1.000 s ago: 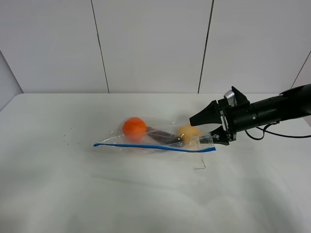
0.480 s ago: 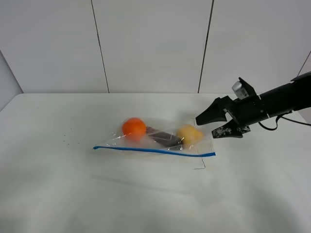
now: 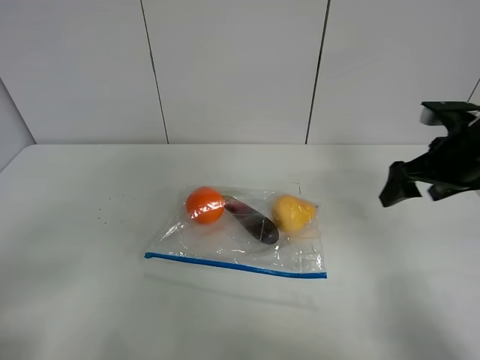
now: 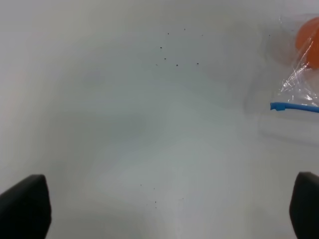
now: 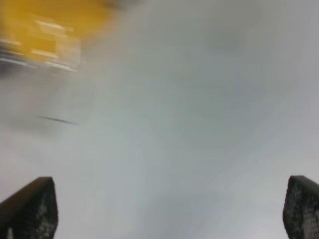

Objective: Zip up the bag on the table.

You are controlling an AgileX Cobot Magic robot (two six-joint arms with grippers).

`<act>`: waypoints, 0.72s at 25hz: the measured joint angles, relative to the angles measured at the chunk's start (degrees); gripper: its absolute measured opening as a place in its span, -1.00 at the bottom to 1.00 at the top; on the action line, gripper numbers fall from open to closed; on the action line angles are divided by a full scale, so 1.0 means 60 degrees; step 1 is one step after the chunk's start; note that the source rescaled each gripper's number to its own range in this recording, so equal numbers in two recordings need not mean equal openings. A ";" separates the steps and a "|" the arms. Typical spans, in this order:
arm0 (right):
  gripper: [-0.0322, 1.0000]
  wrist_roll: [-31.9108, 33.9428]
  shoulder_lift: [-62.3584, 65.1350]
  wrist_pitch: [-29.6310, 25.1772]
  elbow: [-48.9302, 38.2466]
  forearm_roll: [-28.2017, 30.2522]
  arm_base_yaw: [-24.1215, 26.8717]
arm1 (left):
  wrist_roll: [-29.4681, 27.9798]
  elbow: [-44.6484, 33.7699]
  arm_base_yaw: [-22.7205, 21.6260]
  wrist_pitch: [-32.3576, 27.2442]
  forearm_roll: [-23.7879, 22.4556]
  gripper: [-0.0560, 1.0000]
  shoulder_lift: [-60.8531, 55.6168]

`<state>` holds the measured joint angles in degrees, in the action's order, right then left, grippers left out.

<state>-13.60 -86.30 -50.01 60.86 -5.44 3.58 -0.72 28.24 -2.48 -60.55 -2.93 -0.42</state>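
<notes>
The clear zip bag [image 3: 240, 240] lies flat on the white table [image 3: 90, 300], its blue zipper strip [image 3: 236, 265] along the near edge. An orange toy fruit [image 3: 205, 204], a dark purple eggplant [image 3: 253, 220] and a yellow fruit [image 3: 292, 213] show through it. My right gripper [image 3: 411, 187] is open and empty, raised at the far right, well clear of the bag; its view is blurred, with the yellow fruit [image 5: 47, 25] at a corner. My left gripper [image 4: 159, 206] is open over bare table, with the bag's corner [image 4: 299, 89] at the edge of its view. The left arm is out of the high view.
White panelled wall [image 3: 232, 67] stands behind the table. A few dark specks [image 3: 105, 217] mark the tabletop left of the bag.
My right gripper let go of the bag's right end and pulled back up and to the right. The bag dropped flat and its contents stayed almost where they were.
</notes>
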 joint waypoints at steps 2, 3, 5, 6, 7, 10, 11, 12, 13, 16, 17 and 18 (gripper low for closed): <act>1.00 0.1321 0.0322 -0.0001 0.0000 0.1547 0.0000 | 0.0000 0.0000 0.0000 0.0000 0.0000 1.00 0.0000; 1.00 0.1893 0.0484 -0.0009 0.0000 0.2158 0.0000 | 0.0000 0.0000 0.0000 0.0000 0.0000 1.00 0.0000; 1.00 0.2426 0.0786 0.0014 0.0000 0.2747 0.0000 | 0.0000 0.0000 0.0000 0.0000 0.0000 1.00 0.0000; 1.00 0.2462 0.0908 0.0050 0.0000 0.2832 0.0000 | 0.0000 0.0000 0.0000 0.0000 0.0000 1.00 0.0000; 1.00 0.2452 0.1071 0.0051 0.0000 0.2832 0.0000 | 0.0000 0.0000 0.0000 0.0000 0.0000 1.00 0.0000; 1.00 0.2211 0.1619 0.0086 -0.0096 0.2516 0.0000 | 0.0000 0.0000 0.0000 0.0000 0.0000 1.00 0.0000; 1.00 0.2056 0.1871 0.0090 -0.0229 0.2335 0.0000 | 0.0000 0.0000 0.0000 0.0000 0.0000 1.00 0.0000; 1.00 0.1907 0.2158 0.0139 -0.0421 0.2178 0.0000 | 0.0000 0.0000 0.0000 0.0000 0.0000 1.00 0.0000; 1.00 0.1758 0.2428 0.0220 -0.0622 0.2000 0.0000 | 0.0000 0.0000 0.0000 0.0000 0.0000 1.00 0.0000; 1.00 0.1524 0.3608 0.0290 -0.1399 0.1556 0.0000 | 0.0000 0.0000 0.0000 0.0000 0.0000 1.00 0.0000; 1.00 0.1349 0.4007 0.0290 -0.1693 0.1399 0.0000 | 0.0000 0.0000 0.0000 0.0000 0.0000 1.00 0.0000; 1.00 0.1116 0.4527 0.0299 -0.1973 0.1246 0.0000 | 0.0000 0.0000 0.0000 0.0000 0.0000 1.00 0.0000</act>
<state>-6.90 -59.13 -48.21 49.02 2.04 3.58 -0.72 28.24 -2.48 -60.55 -2.93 -0.42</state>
